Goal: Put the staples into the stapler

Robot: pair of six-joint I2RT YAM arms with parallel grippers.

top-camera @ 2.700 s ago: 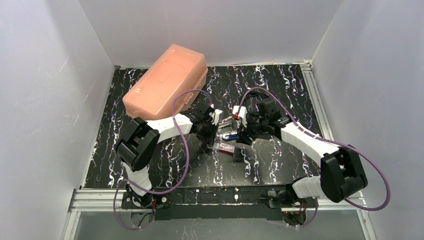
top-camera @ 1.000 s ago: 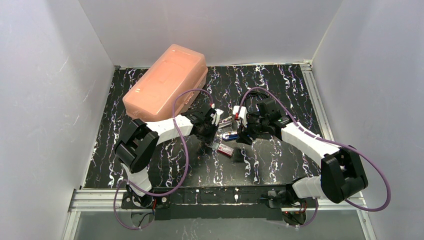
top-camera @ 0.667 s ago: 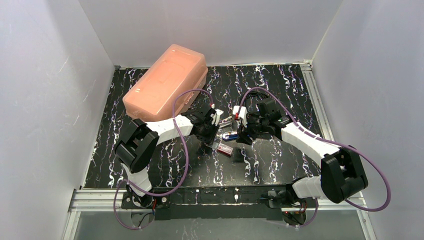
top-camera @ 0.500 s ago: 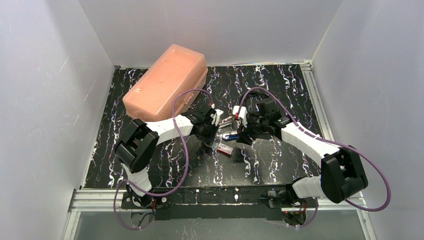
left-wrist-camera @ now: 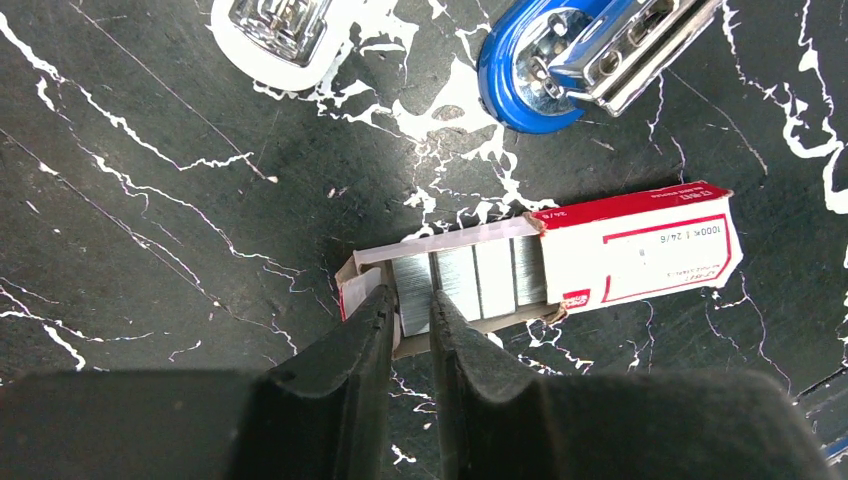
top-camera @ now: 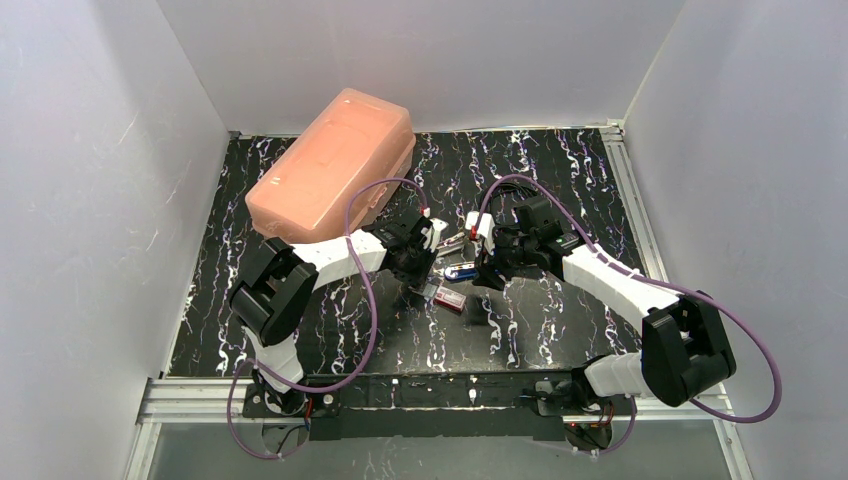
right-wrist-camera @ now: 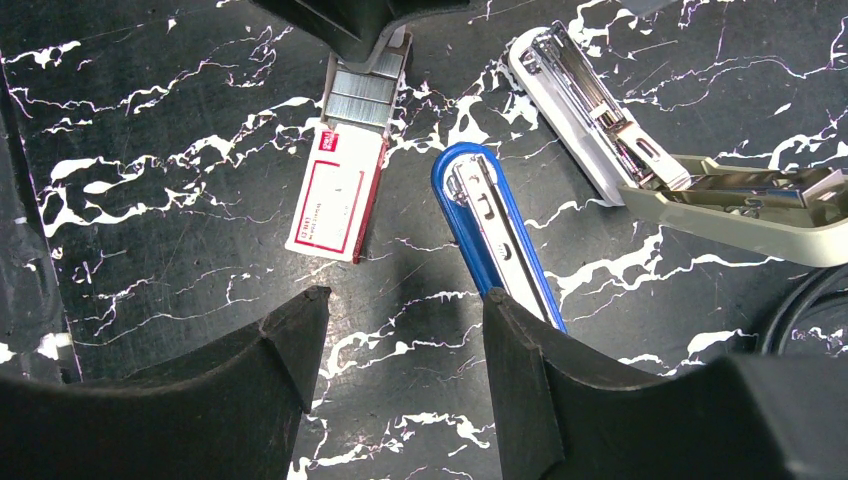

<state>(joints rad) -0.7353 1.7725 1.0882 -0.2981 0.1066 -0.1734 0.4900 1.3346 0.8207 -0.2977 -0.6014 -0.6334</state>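
Left hand [left-wrist-camera: 410, 296] is the one doing the work here. Its fingers are squeezed down to a slim gap right over the pulled-out end of the tray [left-wrist-camera: 450, 240] of the staple box [left-wrist-camera: 630, 250], with a strip of the staples [left-wrist-camera: 490, 275] showing in that gap. Honestly can't tell if it's really pinching the strip or just straddling it. Going that narrow makes sense though: a strip is thin, and the tray walls leave hardly any room either side.

The staple box itself lies flat on the tabletop [top-camera: 560, 170] between the two arms. Its red sleeve is slid partway off so the tray pokes out toward the left hand, which I'd guess is exactly why the hand comes in from that end.

Right hand [right-wrist-camera: 402, 298] is wide open and holding nothing. It hangs over the blue stapler off to the right of the staple box, not touching it. My read is that it's parked there to keep out of the way, or ready to steady a stapler when the strip comes over.

Just beyond the staple box is a blue stapler [left-wrist-camera: 530, 70], hinged open with its metal channel showing. A bit further beyond is a grey-white stapler [right-wrist-camera: 640, 150], also flipped open. Both look ready to take a strip, so I can't say which one is meant.

Way beyond the staple box and off to its left sits a big pink case [top-camera: 335, 160], well apart from everything else.
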